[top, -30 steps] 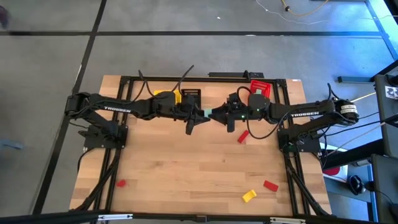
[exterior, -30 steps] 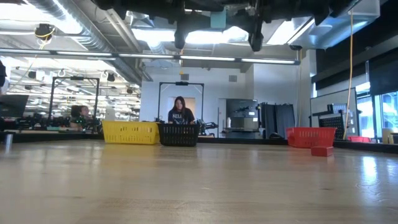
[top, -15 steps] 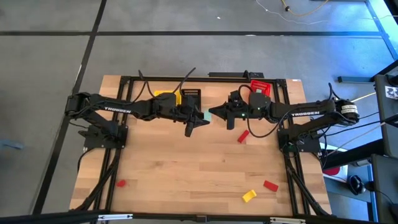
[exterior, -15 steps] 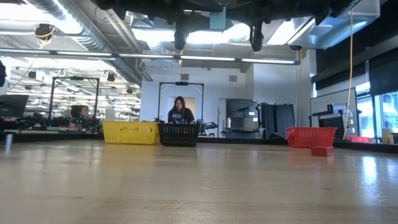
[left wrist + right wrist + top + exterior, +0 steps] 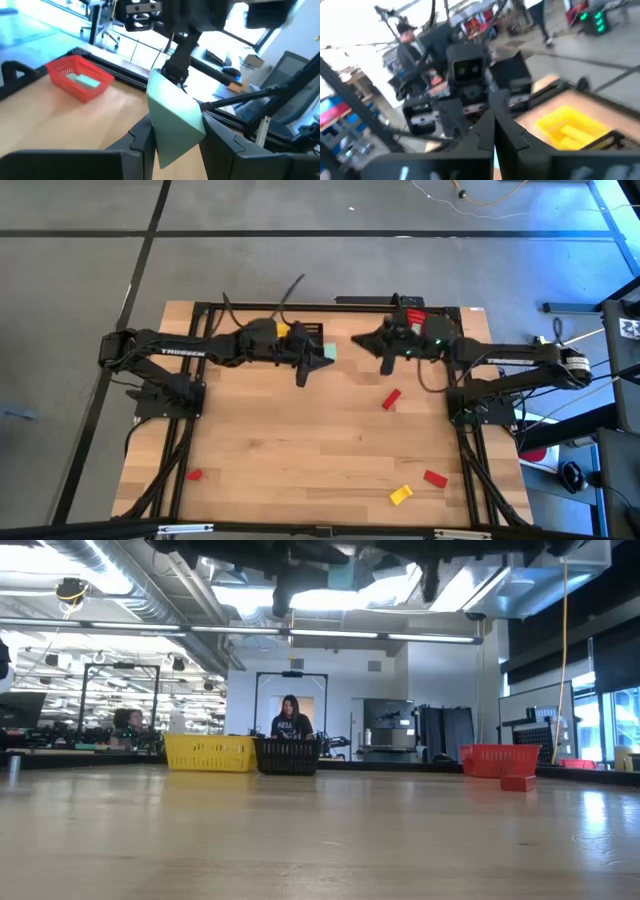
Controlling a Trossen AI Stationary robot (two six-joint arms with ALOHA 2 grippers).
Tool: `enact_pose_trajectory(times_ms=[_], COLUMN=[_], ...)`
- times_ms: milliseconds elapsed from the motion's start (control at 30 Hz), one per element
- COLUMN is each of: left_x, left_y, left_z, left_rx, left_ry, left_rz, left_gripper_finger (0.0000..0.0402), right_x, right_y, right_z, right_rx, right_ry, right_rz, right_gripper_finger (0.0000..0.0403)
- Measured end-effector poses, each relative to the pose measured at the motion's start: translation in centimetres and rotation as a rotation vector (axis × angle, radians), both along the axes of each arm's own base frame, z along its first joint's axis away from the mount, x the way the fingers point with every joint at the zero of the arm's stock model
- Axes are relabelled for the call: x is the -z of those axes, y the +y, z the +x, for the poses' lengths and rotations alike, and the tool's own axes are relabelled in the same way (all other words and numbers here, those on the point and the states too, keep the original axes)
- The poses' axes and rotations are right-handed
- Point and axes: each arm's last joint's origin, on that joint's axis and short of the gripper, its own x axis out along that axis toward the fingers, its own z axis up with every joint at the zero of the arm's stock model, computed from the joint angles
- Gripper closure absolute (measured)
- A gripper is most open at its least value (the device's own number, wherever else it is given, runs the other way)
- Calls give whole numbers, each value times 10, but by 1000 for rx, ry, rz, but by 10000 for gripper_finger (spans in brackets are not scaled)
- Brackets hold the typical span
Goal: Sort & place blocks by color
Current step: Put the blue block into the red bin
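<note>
A pale teal-green flat block (image 5: 175,120) is now pinched by the left gripper (image 5: 322,357) alone, just beside the black slotted plastic basket (image 5: 309,331); it has been released by the right gripper (image 5: 360,341), fingers pressed together, now withdrawn toward the red basket (image 5: 80,77). The handover seems complete. A teal piece is seen inside the red basket; yellow pieces inside the yellow basket (image 5: 575,125).

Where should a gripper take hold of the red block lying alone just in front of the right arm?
Across its two long sides, I'd say, coming straight down from above. The red block lies flat on the table as a short bar turned at a slant, with bare wood all around it, so the gripper would need to rotate to match that slant.
</note>
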Motion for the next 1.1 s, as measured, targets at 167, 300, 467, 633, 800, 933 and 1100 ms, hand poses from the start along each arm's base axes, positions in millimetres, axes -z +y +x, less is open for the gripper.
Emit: enact_pose_trajectory(times_ms=[167, 300, 467, 633, 800, 933, 1100], left_x=[-9, -13, -5, 27, 60, 85, 103], left_y=[17, 34, 48, 68, 84, 95, 108], left_z=[-9, 5, 46, 101, 159, 202, 242], left_rx=[-83, -110, -99, -120, -145, -160, -205], left_ry=[-14, 18, 63, 122, 79, 34, -35], left_rz=[29, 21, 50, 40, 50, 36, 53], left_gripper_finger=[291, 291, 291, 291, 291, 291, 291], right_x=[-7, -15, -41, -66, -70, -66, -60], right_y=[-5, -5, -3, 0, 1, 0, -1], right_z=[-24, -39, -57, -73, -77, -73, -67], right_rx=[47, 76, 161, 192, 194, 192, 188], right_ry=[43, 31, -166, -382, -424, -387, -334], right_rz=[31, 23, -58, -138, -147, -140, -128], right_gripper_finger=[351, 298, 263, 260, 260, 260, 260])
